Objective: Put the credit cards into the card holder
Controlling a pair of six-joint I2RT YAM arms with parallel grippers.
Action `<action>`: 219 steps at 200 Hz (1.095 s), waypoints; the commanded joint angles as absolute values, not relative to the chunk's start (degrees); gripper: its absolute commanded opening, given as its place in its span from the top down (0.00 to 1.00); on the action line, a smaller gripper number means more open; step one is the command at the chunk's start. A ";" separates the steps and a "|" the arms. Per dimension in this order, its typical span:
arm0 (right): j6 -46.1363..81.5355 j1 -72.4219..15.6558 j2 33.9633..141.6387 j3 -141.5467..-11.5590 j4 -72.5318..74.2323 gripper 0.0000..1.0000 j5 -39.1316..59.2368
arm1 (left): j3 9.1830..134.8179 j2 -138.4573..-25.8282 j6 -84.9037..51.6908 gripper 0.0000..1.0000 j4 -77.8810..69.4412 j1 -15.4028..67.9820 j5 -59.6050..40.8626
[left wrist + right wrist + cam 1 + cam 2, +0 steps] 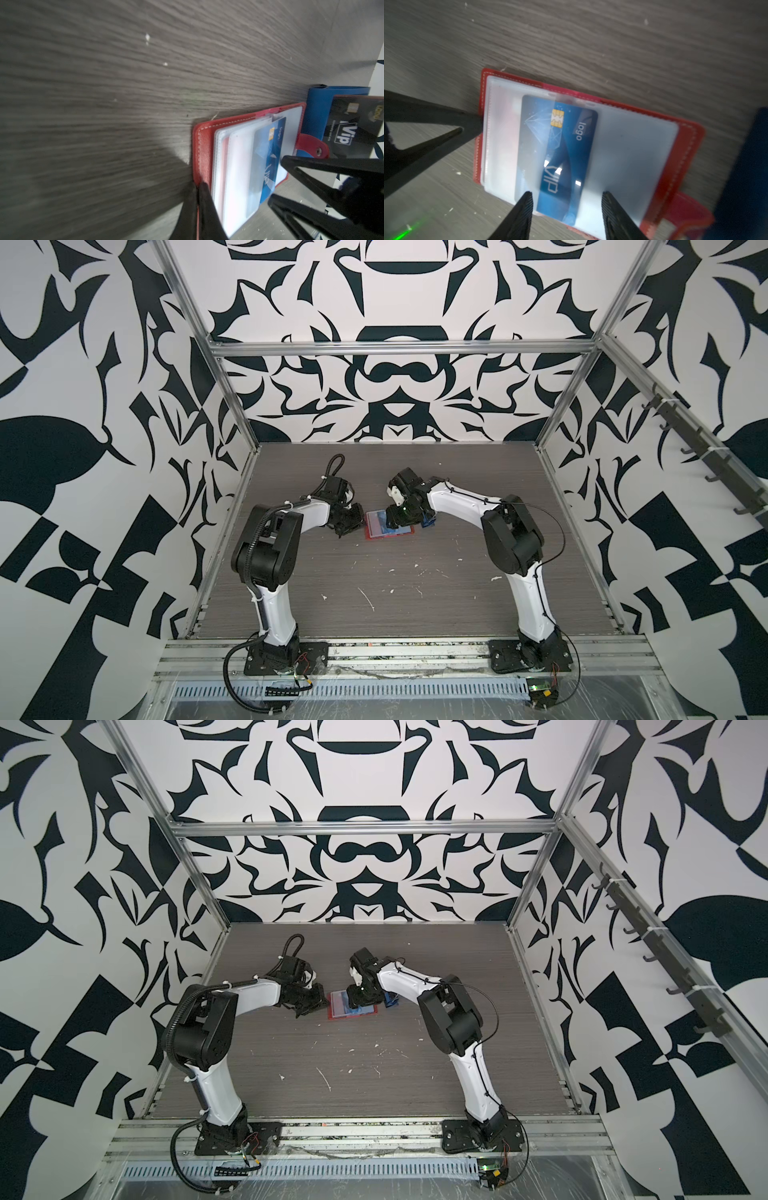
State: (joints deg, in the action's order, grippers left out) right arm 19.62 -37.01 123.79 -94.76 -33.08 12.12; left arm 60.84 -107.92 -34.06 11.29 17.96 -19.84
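We see the holder (pixel 688 143) lying open on the grey wood-grain table (pixel 374 593), at its far middle, between the two arms. It is a red, leather-look booklet with pale stitching along the edges and a rounded tab (pixel 309 143) carrying a metal snap. Inside it is a stack of thin, frosted clear pockets (pixel 633 155). A glossy blue card (pixel 571 149) with a gold chip lies on the open page, one long side tucked under a pocket sheet and the rest bare.

The right claw (pixel 566 194) stands open, its ribbed black fingers either side of the blue card's end and gripping nothing. The left claw (pixel 199 193) is pinched together on the edge of the holder's red cover.

Just beside the holder stands a smooth blue plastic rack (pixel 315 116) with a dark card (pixel 357 124) leaning in it.
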 commanded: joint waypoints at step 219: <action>19.07 -37.71 130.79 -104.60 -39.22 0.89 15.22 | 59.44 -111.48 -33.05 0.93 16.78 18.28 -17.66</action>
State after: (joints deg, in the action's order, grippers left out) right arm 18.94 -37.28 130.56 -104.62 -40.07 9.69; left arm 60.95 -108.07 -33.61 11.25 17.96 -20.18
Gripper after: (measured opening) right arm 0.107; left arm 0.075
